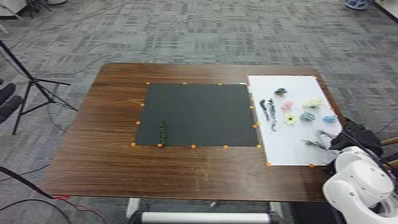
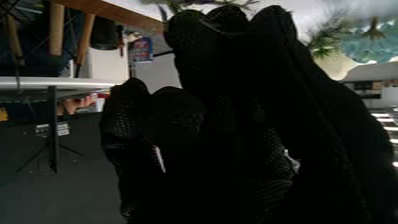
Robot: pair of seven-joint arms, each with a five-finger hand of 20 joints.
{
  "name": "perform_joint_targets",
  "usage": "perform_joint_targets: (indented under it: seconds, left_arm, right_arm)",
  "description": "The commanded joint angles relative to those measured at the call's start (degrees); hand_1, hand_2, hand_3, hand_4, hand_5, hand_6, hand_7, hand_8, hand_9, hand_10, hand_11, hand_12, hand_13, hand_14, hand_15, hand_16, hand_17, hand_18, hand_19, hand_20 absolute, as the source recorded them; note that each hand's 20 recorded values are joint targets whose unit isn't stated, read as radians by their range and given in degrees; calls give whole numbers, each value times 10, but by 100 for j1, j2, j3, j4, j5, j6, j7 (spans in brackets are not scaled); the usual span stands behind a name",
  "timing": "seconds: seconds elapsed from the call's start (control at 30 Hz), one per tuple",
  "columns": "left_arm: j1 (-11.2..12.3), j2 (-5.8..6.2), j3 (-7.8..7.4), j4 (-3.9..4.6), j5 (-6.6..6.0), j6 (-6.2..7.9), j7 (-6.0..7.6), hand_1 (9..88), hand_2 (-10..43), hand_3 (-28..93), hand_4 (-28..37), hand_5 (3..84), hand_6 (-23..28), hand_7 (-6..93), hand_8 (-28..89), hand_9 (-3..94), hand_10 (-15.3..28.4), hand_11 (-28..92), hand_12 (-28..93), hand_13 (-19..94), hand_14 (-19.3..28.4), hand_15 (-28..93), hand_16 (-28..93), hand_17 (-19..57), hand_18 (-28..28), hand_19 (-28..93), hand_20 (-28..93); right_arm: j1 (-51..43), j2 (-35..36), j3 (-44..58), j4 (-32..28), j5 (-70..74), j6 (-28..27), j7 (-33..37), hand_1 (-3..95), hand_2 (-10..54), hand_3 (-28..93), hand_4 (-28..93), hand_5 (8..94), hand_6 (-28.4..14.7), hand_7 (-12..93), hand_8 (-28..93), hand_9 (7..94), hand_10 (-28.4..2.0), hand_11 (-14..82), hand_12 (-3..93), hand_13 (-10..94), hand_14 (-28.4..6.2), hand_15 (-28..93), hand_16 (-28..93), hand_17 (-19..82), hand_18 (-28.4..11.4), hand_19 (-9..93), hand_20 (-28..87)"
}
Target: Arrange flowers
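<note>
In the head view my right hand [image 1: 345,141] is at the right edge of the white board [image 1: 280,145], close beside green sprigs [image 1: 315,144]. The right wrist view shows my right hand [image 2: 226,90] with curled fingers, and thin greenery [image 2: 218,6] by the fingertips. Farther up the board lie a pink flower [image 1: 287,105], a yellow one [image 1: 290,119], a cream one [image 1: 312,103], bluish ones [image 1: 330,119] and dark stems [image 1: 272,114]. One green stem [image 1: 163,133] rests upright at the lower left of the dark mat [image 1: 200,112]. My left hand [image 1: 10,107] is at the left edge.
Small orange markers [image 1: 194,146] line the mat and board on the brown table [image 1: 178,170]. A black tripod [image 1: 33,80] stands on the floor left of the table. A wooden chair part [image 1: 389,142] is by the right arm.
</note>
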Motion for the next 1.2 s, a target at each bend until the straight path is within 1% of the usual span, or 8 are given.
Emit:
perform_joint_targets:
  seconds: [0.03,0.2,0.27,0.53,0.67,0.83,1.0,1.2]
  left_arm:
    - [108,-91,-29,-63,1,46,-4,234,141,679,-283,383,91,59,-55,323,140,95,136,236,142,206,-8,-24,124,212,109]
    - [136,-101,-34,-72,-21,44,25,235,141,677,-283,383,91,59,-56,323,141,95,136,235,144,208,-7,-25,124,212,108]
    - [106,-85,-27,-57,-5,29,-12,236,141,677,-283,383,91,59,-56,323,141,95,136,236,143,209,-7,-25,124,212,108]
    - [182,-88,-167,-80,-10,42,-70,236,141,677,-283,382,90,60,-56,322,140,95,136,236,144,210,-8,-25,124,213,108]
    - [156,-70,-156,-70,-25,48,-83,237,141,677,-283,383,91,60,-56,322,140,95,136,236,143,211,-8,-25,124,212,108]
    - [90,-19,-52,-39,-9,59,-125,236,141,677,-283,383,91,60,-56,322,141,96,136,236,144,211,-9,-25,124,213,109]
    - [46,8,8,-31,-5,85,-120,236,141,677,-283,383,91,61,-56,323,141,97,136,236,144,212,-9,-25,124,213,108]
    - [-157,60,262,28,3,61,-79,236,140,678,-283,383,90,62,-57,323,142,98,135,236,143,213,-10,-25,124,214,108]
  right_arm:
    - [-133,23,218,-463,324,434,-105,602,-95,663,-258,834,-33,238,199,868,-124,175,438,728,-128,734,360,384,-284,906,412]
    - [-81,136,197,-913,417,765,-203,584,-95,673,-238,839,-34,244,225,859,-130,227,441,738,-124,732,360,394,-284,913,410]
    - [-47,104,204,-1108,634,988,-276,579,-95,676,-234,836,-33,252,235,853,-132,248,442,739,-124,733,361,395,-284,916,408]
    - [919,-103,-755,-1090,805,1160,-772,569,-95,682,-222,831,-34,274,241,841,-134,301,440,757,-112,736,362,415,-284,929,406]
    - [1651,-298,-1535,-895,942,1022,-972,568,-95,683,-221,830,-33,281,238,841,-135,313,440,761,-110,736,365,420,-284,931,409]
    - [2358,-746,-2332,-588,1048,822,-1136,568,-95,683,-220,828,-33,286,235,840,-134,319,439,764,-108,734,368,423,-284,932,408]
    - [2936,-1419,-2950,39,1290,519,-1186,568,-95,684,-219,827,-32,290,235,840,-133,320,437,768,-106,732,368,425,-284,932,407]
    - [3344,-2056,-3413,929,1620,397,-952,569,-95,684,-221,827,-32,293,231,839,-132,321,439,769,-106,730,370,427,-284,932,407]
